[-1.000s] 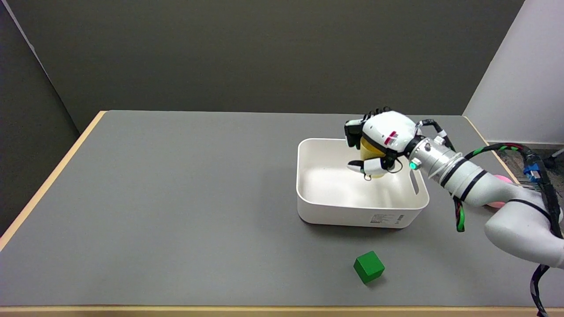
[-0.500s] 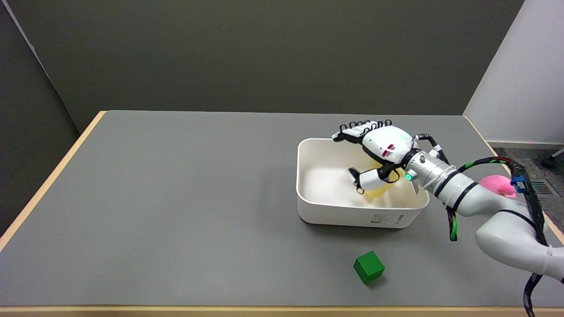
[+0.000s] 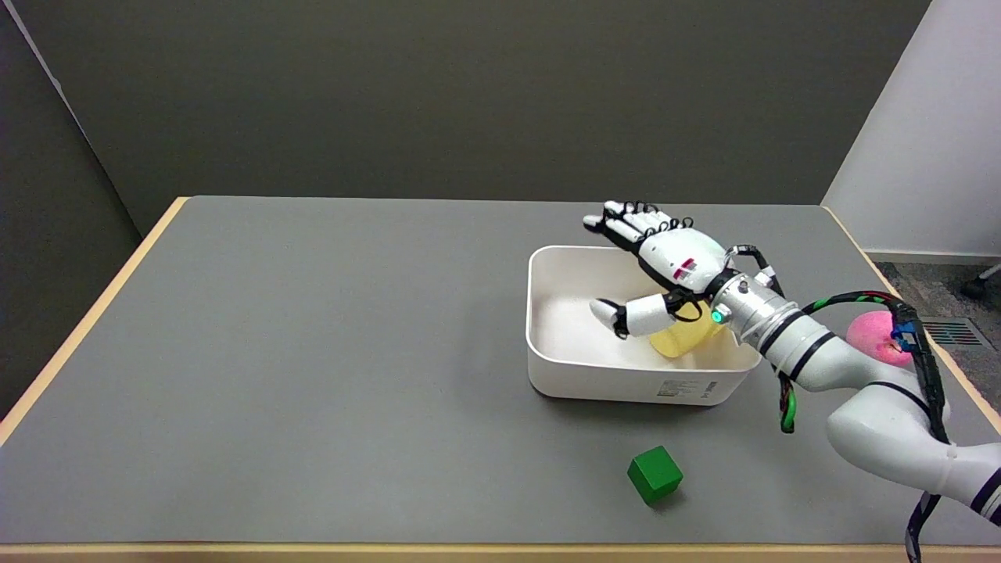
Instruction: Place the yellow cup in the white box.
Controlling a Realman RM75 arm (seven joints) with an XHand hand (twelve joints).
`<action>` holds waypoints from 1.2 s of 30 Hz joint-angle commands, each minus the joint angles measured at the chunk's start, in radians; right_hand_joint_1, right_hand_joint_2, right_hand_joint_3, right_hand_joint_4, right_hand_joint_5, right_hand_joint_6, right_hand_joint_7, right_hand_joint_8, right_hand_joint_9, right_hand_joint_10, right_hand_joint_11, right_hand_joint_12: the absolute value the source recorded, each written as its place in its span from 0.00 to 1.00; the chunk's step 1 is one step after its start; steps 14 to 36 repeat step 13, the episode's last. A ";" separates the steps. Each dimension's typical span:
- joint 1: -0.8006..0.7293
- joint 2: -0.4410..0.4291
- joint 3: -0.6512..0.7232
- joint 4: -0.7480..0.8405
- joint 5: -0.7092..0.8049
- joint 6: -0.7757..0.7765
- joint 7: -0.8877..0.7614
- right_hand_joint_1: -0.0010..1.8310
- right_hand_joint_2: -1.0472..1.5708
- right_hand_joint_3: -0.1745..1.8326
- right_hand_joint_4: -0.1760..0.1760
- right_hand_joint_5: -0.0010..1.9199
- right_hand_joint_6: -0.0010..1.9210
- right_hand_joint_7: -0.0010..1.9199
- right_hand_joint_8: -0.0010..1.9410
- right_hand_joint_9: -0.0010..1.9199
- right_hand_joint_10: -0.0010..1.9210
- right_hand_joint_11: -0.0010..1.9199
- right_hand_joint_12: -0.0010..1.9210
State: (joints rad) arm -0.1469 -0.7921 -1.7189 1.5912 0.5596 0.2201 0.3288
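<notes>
Our right hand (image 3: 665,258) hangs over the box (image 3: 547,367) with fingers spread apart, holding nothing. The cup (image 3: 682,338) lies inside the box, toward its right end, just below the thumb and palm; whether they touch we cannot tell. It looks tipped, its long axis leaning. We judge the hand should leave upward, away from the cup.

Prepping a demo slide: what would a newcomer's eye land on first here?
The right hand, fingers spread wide above the white box at the table's right. Under it the yellow cup lies inside the box, let go. Then the green cube near the front edge and a pink thing behind the arm.
</notes>
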 commanded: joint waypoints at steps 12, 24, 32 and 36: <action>0.013 -0.036 0.075 0.182 0.512 0.655 -0.010 0.10 0.61 0.56 0.70 0.04 0.20 0.03 0.09 0.01 0.12 0.00 0.41; 0.009 -0.036 0.080 0.176 0.544 0.674 -0.009 0.10 0.61 0.56 0.70 0.05 0.21 0.04 0.11 0.01 0.15 0.00 0.42; 0.009 -0.036 0.080 0.176 0.544 0.674 -0.009 0.10 0.61 0.56 0.70 0.05 0.21 0.04 0.11 0.01 0.15 0.00 0.42; 0.009 -0.036 0.080 0.176 0.544 0.674 -0.009 0.10 0.61 0.56 0.70 0.05 0.21 0.04 0.11 0.01 0.15 0.00 0.42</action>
